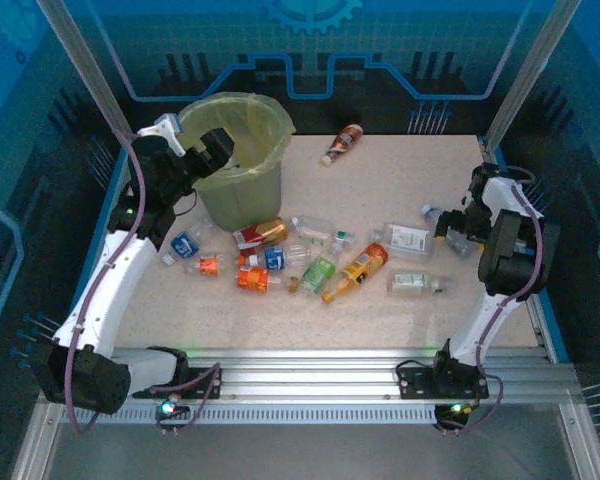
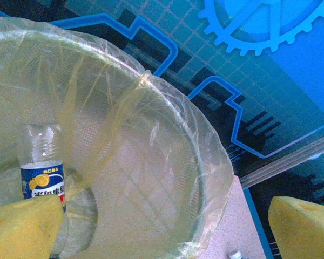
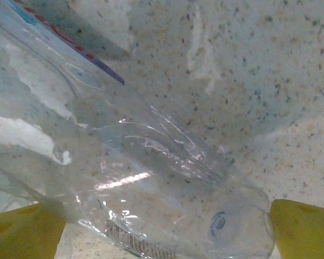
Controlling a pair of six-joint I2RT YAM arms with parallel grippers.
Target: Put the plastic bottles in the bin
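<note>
Over the back-left of the table, seen from above, the left gripper hangs above the rim of the bin with its jaws apart and nothing between them. I judge this to be a drop-off position. Most of the plastic bottles lie scattered on their sides just in front of the bin, and a brown-labelled bottle sits apart at the far edge. The right gripper is low at the right end of the scatter, placed as if for a pick-up. Labels show red, orange, blue and green, but the print is too small to read.

From the left wrist, the left gripper is wide and empty, with its yellow pads at the bottom corners. Below it the bin gapes, lined with a yellow-green bag. A blue-labelled bottle stands inside just beyond the left pad — not clamped. Its label carries white characters and an orange emblem, but I cannot make out the words.

From the right wrist, the right gripper is spread wide, with a clear bottle lying on the speckled table between its pads — straddled, and not squeezed as far as I can tell. A label edge striped red and blue crosses the upper left, with no writing legible on it.
</note>
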